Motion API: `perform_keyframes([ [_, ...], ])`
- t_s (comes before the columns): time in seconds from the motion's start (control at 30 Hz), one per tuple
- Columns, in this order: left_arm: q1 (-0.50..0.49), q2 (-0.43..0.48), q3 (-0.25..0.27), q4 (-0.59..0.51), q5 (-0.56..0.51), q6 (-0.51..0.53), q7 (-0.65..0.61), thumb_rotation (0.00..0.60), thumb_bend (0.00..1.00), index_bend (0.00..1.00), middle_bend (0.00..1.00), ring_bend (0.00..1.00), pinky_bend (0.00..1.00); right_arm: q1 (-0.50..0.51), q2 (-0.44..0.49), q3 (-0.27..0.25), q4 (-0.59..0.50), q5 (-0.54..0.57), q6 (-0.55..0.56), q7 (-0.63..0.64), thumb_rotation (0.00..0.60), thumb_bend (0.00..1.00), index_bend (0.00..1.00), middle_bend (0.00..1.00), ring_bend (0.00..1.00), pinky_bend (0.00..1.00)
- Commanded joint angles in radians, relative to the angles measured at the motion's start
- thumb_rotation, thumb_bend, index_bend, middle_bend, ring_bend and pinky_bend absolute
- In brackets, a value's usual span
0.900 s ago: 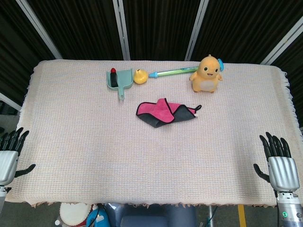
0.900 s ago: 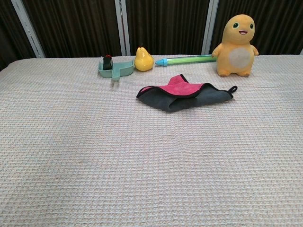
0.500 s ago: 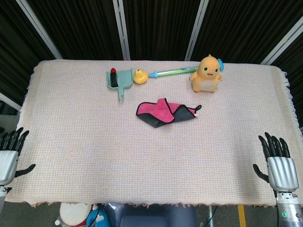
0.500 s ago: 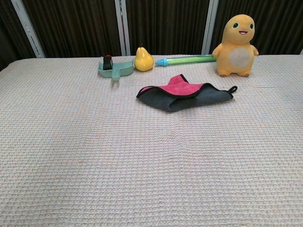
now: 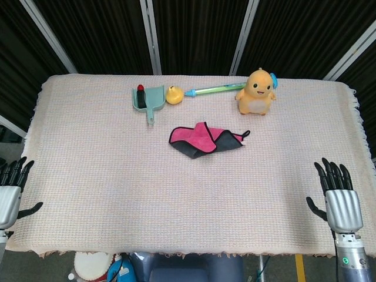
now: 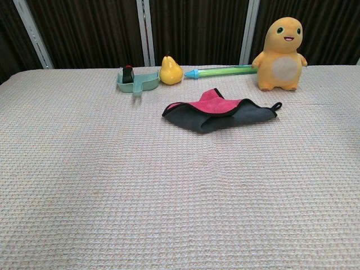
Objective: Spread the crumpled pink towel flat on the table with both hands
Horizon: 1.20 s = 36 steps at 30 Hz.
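Shifted slightly inward along the near edge of the counter [image 5: 70,176] since the earlier frame: the right hand [image 5: 341,202], now a little closer to the middle and a touch further onto the cloth; the left hand [image 5: 10,194] barely different, at the near left corner. Both empty, fingers [image 5: 329,173] apart and pointing toward the far edge, touching nothing. Nothing else displaced. Crumpled towel [image 5: 205,140] lying well apart from both hands, just past the counter's centre toward the far edge, folded over itself so the pink face shows on top and the grey backing along the near side, with a small hanging loop [image 5: 246,134] sticking out at its right end. Likely light, soft and limp, sure to sag and drag on the textured cloth rather than slide stiffly; no risk of breakage. Best taken at two opposite bound edges or corners, one per hand, probably the loop end on the right and the dark-edged fold on the left, then drawn apart. Along the far edge: dustpan [image 5: 149,100], yellow pear [image 5: 173,94], green stick [image 5: 214,89], orange plush [image 5: 256,92].
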Motion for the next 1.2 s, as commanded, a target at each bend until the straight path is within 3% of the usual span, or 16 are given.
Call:
perform_keyframes([
  [0.03, -0.002, -0.008, -0.007, 0.010, -0.016, -0.006, 0.011, 0.600, 0.00, 0.00, 0.00, 0.00, 0.00, 0.074, -0.040, 0.047, 0.009, 0.010, -0.066, -0.003, 0.600, 0.30, 0.13, 0.06, 0.00, 0.04],
  [0.2, -0.007, -0.019, -0.012, 0.022, -0.034, -0.017, 0.026, 0.600, 0.00, 0.00, 0.00, 0.00, 0.00, 0.161, -0.069, 0.103, -0.007, 0.064, -0.166, -0.061, 0.600, 0.30, 0.18, 0.08, 0.00, 0.04],
  [0.37, -0.011, -0.028, -0.016, 0.033, -0.045, -0.025, 0.034, 0.600, 0.00, 0.00, 0.00, 0.00, 0.00, 0.230, -0.113, 0.139, -0.003, 0.092, -0.225, -0.112, 0.600, 0.30, 0.31, 0.12, 0.01, 0.04],
  [0.53, -0.017, -0.038, -0.022, 0.045, -0.057, -0.035, 0.040, 0.600, 0.00, 0.00, 0.00, 0.00, 0.00, 0.318, -0.208, 0.173, 0.047, 0.128, -0.291, -0.172, 0.600, 0.30, 0.36, 0.14, 0.02, 0.04],
  [0.87, -0.030, -0.064, -0.029, 0.062, -0.067, -0.045, 0.059, 0.600, 0.00, 0.00, 0.00, 0.00, 0.00, 0.461, -0.452, 0.210, 0.318, 0.214, -0.391, -0.172, 0.600, 0.30, 0.40, 0.18, 0.04, 0.04],
  [1.2, -0.034, -0.076, -0.034, 0.079, -0.086, -0.052, 0.071, 0.600, 0.00, 0.00, 0.00, 0.00, 0.00, 0.552, -0.616, 0.227, 0.564, 0.247, -0.439, -0.077, 0.600, 0.30, 0.40, 0.18, 0.04, 0.04],
])
